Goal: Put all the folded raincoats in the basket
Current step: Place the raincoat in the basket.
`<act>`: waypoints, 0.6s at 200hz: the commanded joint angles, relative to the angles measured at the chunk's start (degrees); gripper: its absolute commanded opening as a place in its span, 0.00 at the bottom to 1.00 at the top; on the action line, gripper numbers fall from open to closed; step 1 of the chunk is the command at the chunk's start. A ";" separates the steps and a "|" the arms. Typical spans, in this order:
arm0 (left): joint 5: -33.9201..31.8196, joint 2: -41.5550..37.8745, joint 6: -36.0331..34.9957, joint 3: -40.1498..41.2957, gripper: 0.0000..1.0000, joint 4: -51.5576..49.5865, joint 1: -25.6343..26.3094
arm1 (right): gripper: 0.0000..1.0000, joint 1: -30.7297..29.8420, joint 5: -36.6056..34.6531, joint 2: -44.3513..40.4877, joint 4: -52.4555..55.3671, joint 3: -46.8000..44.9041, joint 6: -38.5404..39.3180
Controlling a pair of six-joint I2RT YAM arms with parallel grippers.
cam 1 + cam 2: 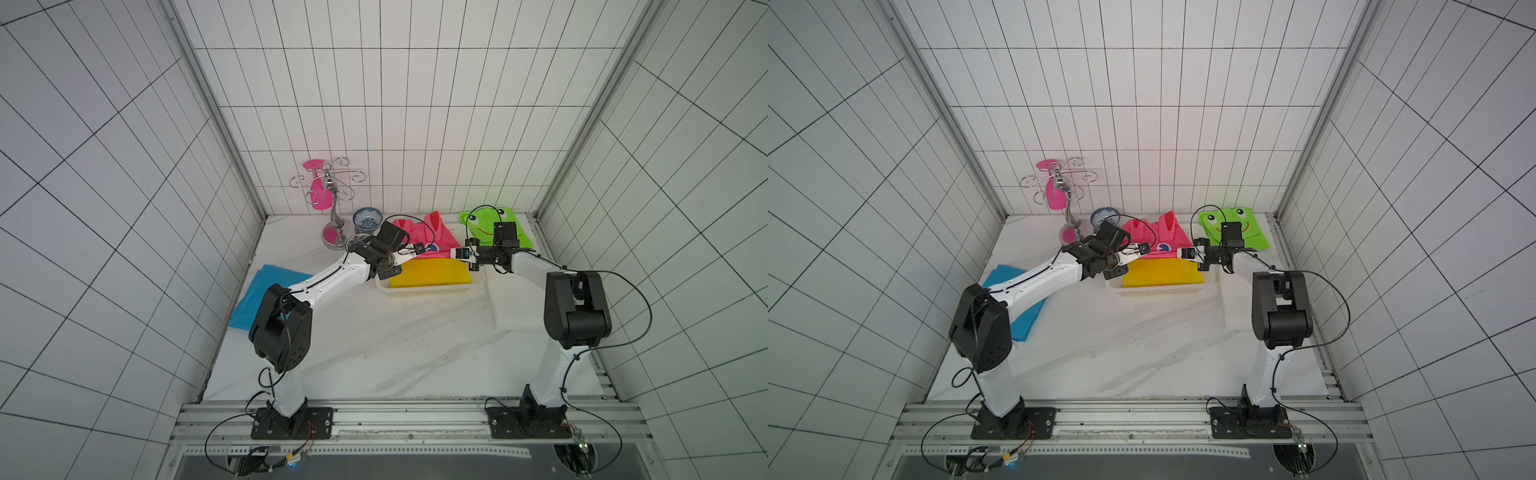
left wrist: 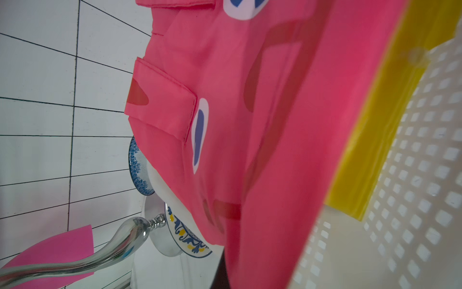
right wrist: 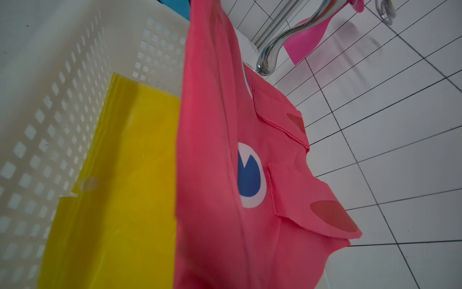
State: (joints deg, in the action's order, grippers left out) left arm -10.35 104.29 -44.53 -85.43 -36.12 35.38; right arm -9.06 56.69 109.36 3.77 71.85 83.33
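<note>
Two grips: left gripper [image 1: 417, 249] and right gripper [image 1: 456, 253] are clamping the pink cartoon-eyed fabric raincoat [image 1: 441, 235] along one edge. It's draping limp, probably light and slippery, over the white perforated plastic basket [image 1: 424, 293].

Both arms share one build. The left arm [image 1: 332, 272], at centre left of a top view, and the right arm [image 1: 534, 266], at centre right, have glossy white links dotted with small dark screws, joined by bulky black elbow housings [image 1: 282, 328]. Each has a black base plate [image 1: 291, 424] bolted near the frame's lower edge. Thin black cables [image 1: 642, 307] loop alongside. The right gripper [image 1: 456, 252] is white with a blue marking.
</note>
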 commanded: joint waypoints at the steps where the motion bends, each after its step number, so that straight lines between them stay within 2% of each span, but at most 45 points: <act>1: 2.14 -2.64 1.04 0.65 0.00 -4.88 -0.99 | 0.02 3.42 -8.66 -0.96 8.36 0.69 5.06; 23: 5.66 -3.49 1.30 0.99 0.01 -6.06 -0.93 | 0.02 3.54 -11.33 -1.51 9.96 0.00 6.89; 41: 5.93 -3.68 0.13 2.71 0.02 -4.31 -1.00 | 0.01 3.23 -15.87 -0.99 16.92 2.34 11.49; 58: 6.12 -3.24 -0.16 4.03 0.05 -2.64 -0.99 | 0.02 3.24 -18.10 -1.12 16.96 2.14 12.63; 66: 7.11 -2.80 -0.10 4.24 0.13 -2.89 -0.97 | 0.05 3.22 -18.68 -1.20 16.96 2.15 12.88; 79: 9.30 -2.45 0.39 4.05 0.37 -4.04 -0.93 | 0.14 3.18 -19.14 -1.33 17.06 2.19 13.00; 98: 11.97 -2.98 1.58 3.54 0.54 -6.24 -1.10 | 0.22 3.15 -19.24 -2.23 18.01 2.29 12.93; 109: 13.84 -3.94 2.13 3.19 0.64 -7.37 -1.51 | 0.32 3.17 -19.42 -3.21 17.95 1.90 12.87; 120: 15.60 -4.82 2.82 2.54 0.69 -8.57 -2.28 | 0.47 3.17 -19.57 -4.41 18.10 1.46 12.22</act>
State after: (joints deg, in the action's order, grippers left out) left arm 0.64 102.56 -43.27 -81.67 -39.68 34.44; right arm -7.09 41.69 107.66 18.31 73.08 94.89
